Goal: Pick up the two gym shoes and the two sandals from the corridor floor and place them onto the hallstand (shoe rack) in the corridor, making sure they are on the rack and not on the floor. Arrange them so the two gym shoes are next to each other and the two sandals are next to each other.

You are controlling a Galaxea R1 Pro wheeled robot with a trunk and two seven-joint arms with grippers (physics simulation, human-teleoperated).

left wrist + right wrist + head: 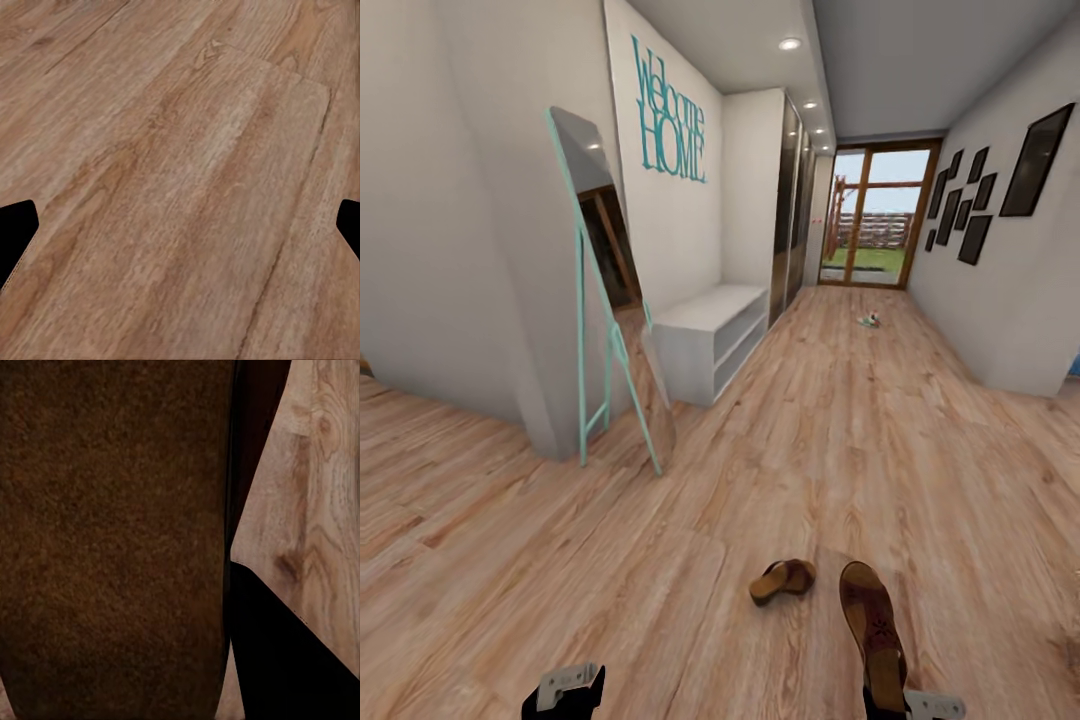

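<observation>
Right pincer sits at the heel end of one sandal; the right wrist view shows brown footbed pressed close, so a grip looks likely, though the jaw gap cannot be read. Its long axis points up the corridor. A second sandal lies on the corridor floor just left, between both arms. Left pincer is spread wide, holding nothing. Hallstand stands ahead-left; a gym shoe lies far beyond.

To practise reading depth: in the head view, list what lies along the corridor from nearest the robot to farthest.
Held sandal → sandal on the floor → leaning mirror → hallstand → gym shoe → glass door.
</observation>
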